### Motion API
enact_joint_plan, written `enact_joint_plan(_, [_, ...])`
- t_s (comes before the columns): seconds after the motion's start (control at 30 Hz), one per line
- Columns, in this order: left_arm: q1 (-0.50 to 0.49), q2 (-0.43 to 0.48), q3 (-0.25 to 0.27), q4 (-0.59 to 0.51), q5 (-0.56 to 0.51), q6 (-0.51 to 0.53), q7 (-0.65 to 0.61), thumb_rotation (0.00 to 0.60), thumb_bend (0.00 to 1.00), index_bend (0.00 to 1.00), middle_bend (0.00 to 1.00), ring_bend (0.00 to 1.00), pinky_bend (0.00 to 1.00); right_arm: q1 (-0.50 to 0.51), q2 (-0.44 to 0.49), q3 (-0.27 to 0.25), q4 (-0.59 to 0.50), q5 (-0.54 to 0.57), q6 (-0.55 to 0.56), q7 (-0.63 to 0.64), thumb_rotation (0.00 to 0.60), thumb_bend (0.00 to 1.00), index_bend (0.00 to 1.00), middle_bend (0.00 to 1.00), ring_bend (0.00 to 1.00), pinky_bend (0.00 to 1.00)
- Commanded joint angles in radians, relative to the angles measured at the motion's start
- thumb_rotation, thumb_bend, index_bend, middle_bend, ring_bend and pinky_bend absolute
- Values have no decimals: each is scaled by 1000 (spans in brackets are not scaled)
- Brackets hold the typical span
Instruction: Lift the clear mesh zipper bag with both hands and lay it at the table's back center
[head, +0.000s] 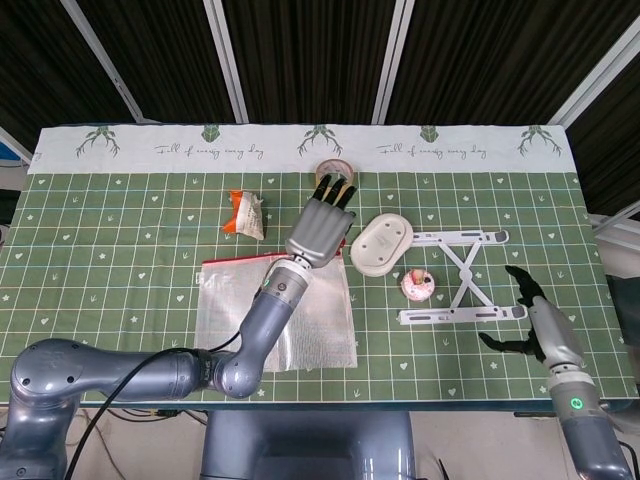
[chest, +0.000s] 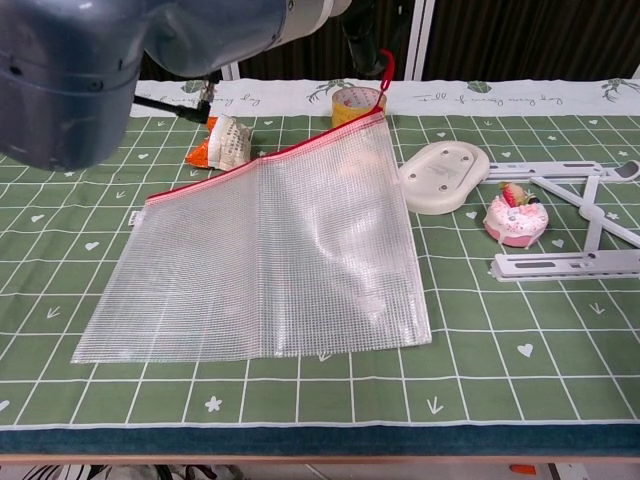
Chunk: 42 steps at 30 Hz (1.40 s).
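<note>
So the lift is underway, but it's one-handed. The left hand has the clear mesh zipper bag pinched by its red zipper corner, fingers curled around the pull, and that corner is hoisted well above the table. The rest of the bag hangs down at a slant, its lower edge resting on the cloth near the front.

The right hand is well off to the side by the front right edge, fingers spread and holding nothing — nowhere near the bag.

Judging by the task, the next move needs that right hand to come across and take the same raised corner, next to the left hand, so the bag can travel to the back center.

Stuff in the way: the roll of tape sits right about where the bag should land. The snack packet is just behind the bag's left side, the white oval dish is just beside its right edge, and the donut toy and the folding stand lie along the right hand's path over.
</note>
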Motion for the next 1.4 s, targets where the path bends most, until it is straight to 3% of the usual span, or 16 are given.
enact_joint_plan(0.03, [-13, 23, -15, -38, -4, 19, -7, 600, 448, 577, 115, 0, 0, 133, -38, 86, -62, 201, -48, -55, 600, 275, 119, 0, 0, 206])
enact_joint_plan(0.37, [-30, 62, -20, -115, -37, 52, -20, 600, 448, 577, 116, 0, 0, 374, -179, 182, -35, 535, -2, -158, 600, 292, 217, 0, 0, 206])
enact_joint_plan(0.67, [-53, 80, -23, -139, -59, 68, -36, 600, 448, 578, 116, 0, 0, 518, -310, 240, 36, 722, 75, -198, 600, 352, 343, 10, 0, 206])
enact_joint_plan(1.4, [-76, 117, 6, -168, -88, 94, -83, 600, 448, 578, 116, 0, 0, 641, -464, 310, 133, 856, 162, -221, 600, 385, 435, 23, 0, 206])
